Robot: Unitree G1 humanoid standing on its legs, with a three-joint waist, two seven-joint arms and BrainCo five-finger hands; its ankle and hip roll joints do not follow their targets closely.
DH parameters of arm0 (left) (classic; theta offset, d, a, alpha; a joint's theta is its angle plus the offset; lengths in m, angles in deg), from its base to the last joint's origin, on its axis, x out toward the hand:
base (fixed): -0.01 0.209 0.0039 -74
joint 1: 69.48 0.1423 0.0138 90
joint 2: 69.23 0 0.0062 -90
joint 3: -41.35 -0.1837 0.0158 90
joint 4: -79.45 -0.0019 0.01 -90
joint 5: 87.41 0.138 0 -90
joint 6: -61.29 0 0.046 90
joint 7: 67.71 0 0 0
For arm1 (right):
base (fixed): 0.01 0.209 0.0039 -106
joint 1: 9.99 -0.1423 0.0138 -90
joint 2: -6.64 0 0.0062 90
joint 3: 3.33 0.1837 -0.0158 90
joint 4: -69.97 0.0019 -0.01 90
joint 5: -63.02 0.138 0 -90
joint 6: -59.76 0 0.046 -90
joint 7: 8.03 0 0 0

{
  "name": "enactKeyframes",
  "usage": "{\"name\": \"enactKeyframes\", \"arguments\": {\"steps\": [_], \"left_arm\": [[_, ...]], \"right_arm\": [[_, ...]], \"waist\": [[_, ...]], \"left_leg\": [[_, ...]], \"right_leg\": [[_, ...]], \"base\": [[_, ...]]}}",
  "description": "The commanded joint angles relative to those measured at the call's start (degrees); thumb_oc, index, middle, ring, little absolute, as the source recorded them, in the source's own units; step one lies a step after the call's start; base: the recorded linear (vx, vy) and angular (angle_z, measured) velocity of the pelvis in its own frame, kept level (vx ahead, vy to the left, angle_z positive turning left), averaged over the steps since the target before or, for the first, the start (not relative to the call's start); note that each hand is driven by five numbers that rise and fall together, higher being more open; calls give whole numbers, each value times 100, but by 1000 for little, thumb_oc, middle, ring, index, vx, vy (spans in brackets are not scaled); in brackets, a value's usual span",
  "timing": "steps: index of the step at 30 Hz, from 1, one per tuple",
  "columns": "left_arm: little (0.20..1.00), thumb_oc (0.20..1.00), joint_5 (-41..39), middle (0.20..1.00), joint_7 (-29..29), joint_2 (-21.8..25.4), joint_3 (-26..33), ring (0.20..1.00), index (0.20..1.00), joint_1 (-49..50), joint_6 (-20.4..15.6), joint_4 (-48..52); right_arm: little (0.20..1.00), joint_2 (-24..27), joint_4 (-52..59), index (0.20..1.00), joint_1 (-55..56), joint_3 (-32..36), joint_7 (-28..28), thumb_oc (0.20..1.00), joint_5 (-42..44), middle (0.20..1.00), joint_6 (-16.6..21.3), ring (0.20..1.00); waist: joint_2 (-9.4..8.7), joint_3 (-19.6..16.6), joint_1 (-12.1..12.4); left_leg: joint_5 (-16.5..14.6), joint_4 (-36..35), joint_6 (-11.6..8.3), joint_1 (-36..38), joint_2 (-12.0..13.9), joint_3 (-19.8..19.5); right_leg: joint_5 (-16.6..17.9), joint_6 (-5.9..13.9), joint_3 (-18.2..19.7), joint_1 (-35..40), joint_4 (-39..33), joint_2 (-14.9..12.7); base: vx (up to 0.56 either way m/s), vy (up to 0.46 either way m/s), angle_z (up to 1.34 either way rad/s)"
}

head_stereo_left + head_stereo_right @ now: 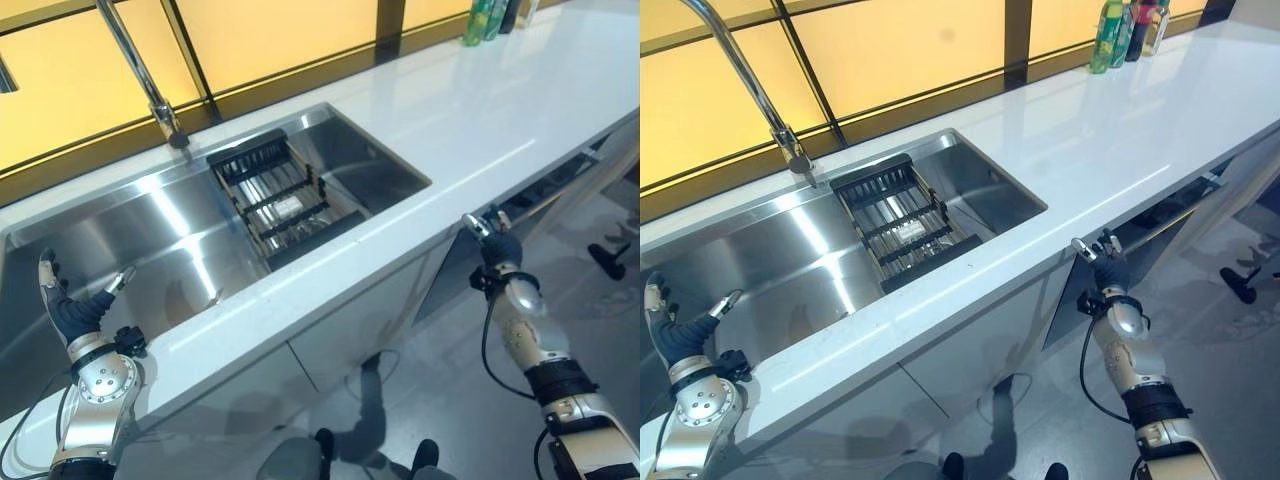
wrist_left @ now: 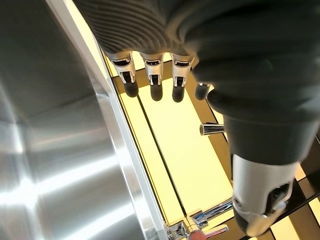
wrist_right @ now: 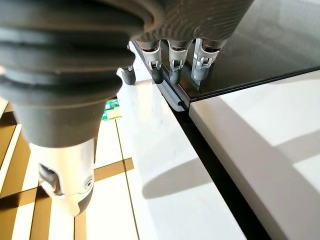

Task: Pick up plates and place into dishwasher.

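The dishwasher's dark door (image 1: pixel 448 280) stands ajar under the white counter (image 1: pixel 500 110), with a rack (image 1: pixel 560 180) showing in the gap at its top. My right hand (image 1: pixel 497 245) is at the door's top left corner, open. In the right wrist view its straight fingers (image 3: pixel 172 60) rest along the door's upper edge (image 3: pixel 280 45). My left hand (image 1: pixel 70 310) is raised over the near left part of the steel sink (image 1: pixel 150 230), open, fingers (image 2: pixel 152 75) straight, thumb apart, holding nothing.
A black slatted rack (image 1: pixel 280 200) sits in the sink's right half. A tall curved faucet (image 1: pixel 140 70) rises behind the sink. Green bottles (image 1: pixel 485 20) stand at the counter's far right by the window. Grey floor lies below the cabinets.
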Motion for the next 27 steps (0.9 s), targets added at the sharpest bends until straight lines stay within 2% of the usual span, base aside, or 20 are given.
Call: {"name": "enactKeyframes", "arguments": {"steps": [1,4,7,10,12,13,14,16,18,20,22,27], "left_arm": [[1000,1000,305,1000,-169,102,-19,1000,1000,228,-288,207],[1000,1000,201,1000,-389,-10,-53,1000,1000,158,-335,302],[1000,1000,161,1000,-695,-105,-198,1000,1000,54,-315,457],[1000,1000,120,1000,-970,-146,-309,1000,1000,6,-302,568],[1000,1000,72,1000,-995,-132,-319,1000,1000,2,-248,659],[1000,1000,5,1000,-997,-153,-287,1000,1000,6,-236,707],[1000,1000,26,1000,-988,-168,-253,1000,1000,16,-220,735],[1000,1000,22,1000,-967,-164,-229,1000,1000,-20,-179,794],[1000,1000,47,1000,-928,-153,-248,1000,1000,-100,-91,880],[1000,1000,-32,1000,-884,-121,-269,1000,1000,-249,-2,927],[1000,1000,-110,1000,-832,-74,-341,1000,1000,-453,68,934],[1000,1000,-409,1000,-1026,-251,-686,1000,1000,-924,15,1112]], "right_arm": [[1000,-29,1705,1000,-505,32,418,1000,-765,1000,669,1000],[1000,-116,1988,1000,-412,-31,591,1000,-1023,1000,682,1000],[1000,-87,2389,1000,-432,-50,367,1000,-1275,1000,583,1000],[1000,15,2720,1000,-378,116,-250,1000,-1782,1000,74,1000],[1000,50,2855,1000,-243,252,-801,1000,-1830,1000,-423,1000],[1000,19,2888,1000,-136,346,-950,1000,-1723,1000,-509,1000],[1000,-36,2932,1000,-19,425,-954,1000,-1742,1000,-568,1000],[1000,-48,3030,1000,194,436,-819,1000,-1579,1000,-947,1000],[1000,-45,3089,1000,377,363,-937,1000,-1521,1000,-1159,1000],[1000,-8,3074,1000,400,331,-954,1000,-1516,1000,-1025,1000],[1000,32,3195,1000,281,251,-543,1000,-1723,1000,-710,1000],[1000,28,3569,1000,65,-174,-104,1000,-1982,1000,-422,1000]], "waist": [[-165,-818,-2],[-218,-932,-13],[-289,-1049,14],[-332,-1138,23],[-349,-1171,6],[-360,-1178,-13],[-367,-1188,-33],[-388,-1198,-74],[-412,-1197,-100],[-449,-1211,-136],[-479,-1239,-166],[-492,-1330,-159]], "left_leg": [[-122,-421,208,213,-86,267],[-94,-606,200,352,-69,296],[-75,-754,183,471,-46,337],[-74,-860,160,563,-25,383],[-77,-917,150,629,-16,409],[-86,-939,147,654,-13,427],[-91,-952,145,663,-12,440],[-81,-987,137,672,-5,462],[-73,-999,134,676,-2,458],[-87,-1005,141,688,-3,435],[-100,-1003,137,677,6,433],[-51,-1052,119,641,9,318]], "right_leg": [[-33,-93,20,-299,3,197],[-17,-77,9,-181,-128,208],[5,-48,-56,-41,-266,195],[41,-24,-139,31,-322,161],[74,0,-172,41,-332,140],[91,6,-181,28,-330,131],[105,7,-181,14,-329,125],[135,32,-163,-26,-334,115],[149,54,-149,-50,-326,106],[141,63,-96,-65,-309,112],[107,59,-26,-80,-290,113],[-35,46,156,-38,-213,132]], "base": [[-95,103,-6],[-87,108,-6],[-71,93,-6],[-59,93,2],[-59,89,4],[-85,88,7],[-87,74,6],[-91,66,3],[-82,46,1],[-73,26,6],[-71,29,4],[-37,29,2]]}}
